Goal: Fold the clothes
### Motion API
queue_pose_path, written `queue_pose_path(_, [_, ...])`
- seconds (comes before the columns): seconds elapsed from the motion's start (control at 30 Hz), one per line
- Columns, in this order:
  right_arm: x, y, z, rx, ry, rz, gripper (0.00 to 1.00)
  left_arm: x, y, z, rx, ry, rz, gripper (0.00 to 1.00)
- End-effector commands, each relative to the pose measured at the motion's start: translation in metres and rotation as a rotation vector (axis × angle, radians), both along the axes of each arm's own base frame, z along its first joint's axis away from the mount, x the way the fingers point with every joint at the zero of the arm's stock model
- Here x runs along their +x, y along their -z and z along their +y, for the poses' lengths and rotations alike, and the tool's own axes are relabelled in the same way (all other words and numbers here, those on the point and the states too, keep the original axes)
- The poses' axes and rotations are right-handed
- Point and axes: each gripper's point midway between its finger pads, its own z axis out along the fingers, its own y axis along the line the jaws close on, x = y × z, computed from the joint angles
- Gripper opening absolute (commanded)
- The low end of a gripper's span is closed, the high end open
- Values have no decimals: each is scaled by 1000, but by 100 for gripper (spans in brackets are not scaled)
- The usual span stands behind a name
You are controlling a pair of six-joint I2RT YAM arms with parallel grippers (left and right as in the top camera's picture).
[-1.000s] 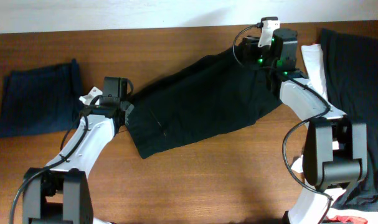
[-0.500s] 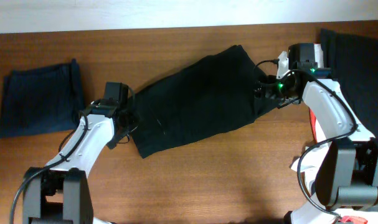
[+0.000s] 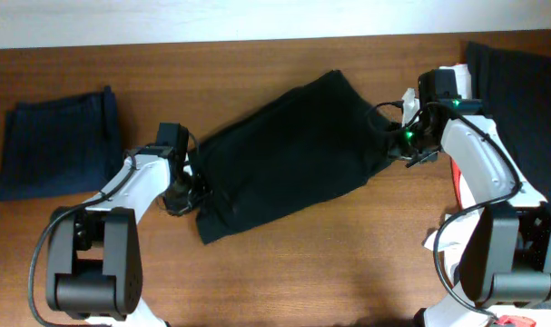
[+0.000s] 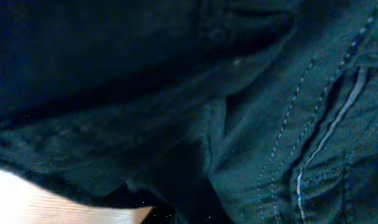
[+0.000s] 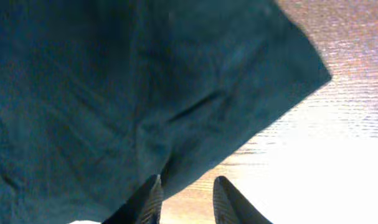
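Observation:
The black two-legged garment (image 3: 284, 159) lies folded in a slanted band across the middle of the table. My left gripper (image 3: 189, 188) is pressed against its left end. The left wrist view shows mostly dark stitched cloth (image 4: 251, 124) close up, and the fingers are hidden. My right gripper (image 3: 395, 143) is at the garment's right end. In the right wrist view its fingers (image 5: 185, 196) are open over bare wood, the left finger above the cloth's edge (image 5: 145, 106).
A folded navy garment (image 3: 57, 145) lies at far left. A large black cloth (image 3: 520, 100) covers the right side, with white cloth (image 3: 458, 74) beside it. A bit of red (image 3: 511, 320) shows at bottom right.
My left gripper moved down and right onto the garment's left end. My right arm swung from the back edge to the garment's right end. The garment's right part shifted slightly.

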Motion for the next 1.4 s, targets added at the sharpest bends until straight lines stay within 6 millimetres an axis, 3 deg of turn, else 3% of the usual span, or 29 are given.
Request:
queue_pose_path(0.0, [2,-33,36,181,-145,-95,23,-20,-37,41,166,69,37,0])
queue_pose_path(0.07, [-8,-41,62,300,-233,-91,18,-20,-70,45,165,67,5,0])
queue_pose_path(0.17, [-24,-41,104,335,-363,-64,11,-18,-121,48,169,73,-85,0])
queue_pose_path(0.23, [-39,-38,141,339,-464,-43,9,-19,-141,48,169,69,-129,0])
queue_pose_path(0.37, [-67,-13,200,353,-581,18,9,-20,-157,48,169,66,-168,0])
queue_pose_path(0.53, [-116,35,276,346,-800,101,9,-15,-168,48,171,82,-196,0])
queue_pose_path(0.73, [-160,99,331,337,-934,174,10,-7,-178,48,172,78,-232,0])
queue_pose_path(0.8, [-161,98,343,347,-964,136,10,-8,-178,48,172,78,-231,0])
queue_pose_path(0.83, [-158,94,344,348,-962,128,10,-8,-178,48,172,78,-231,1])
queue_pose_path(0.97, [-121,37,327,345,-877,107,13,-7,-178,53,203,74,-231,0])
queue_pose_path(1.03, [-76,2,287,237,-757,53,13,-7,-178,56,220,72,-230,0])
queue_pose_path(1.07, [-48,-7,245,125,-657,39,14,-7,-178,56,220,72,-230,1])
queue_pose_path(1.1, [-32,-5,209,51,-574,54,14,-7,-178,56,220,72,-230,0])
queue_pose_path(1.17, [-22,9,158,-30,-471,113,14,-7,-178,56,219,71,-230,0])
queue_pose_path(1.23, [-22,26,122,-84,-399,154,14,-7,-178,53,203,73,-233,1])
queue_pose_path(1.3, [-25,46,97,-104,-368,177,14,-4,-179,45,156,78,-248,0])
queue_pose_path(1.37, [-29,63,90,-103,-359,176,14,-1,-180,38,120,81,-263,0])
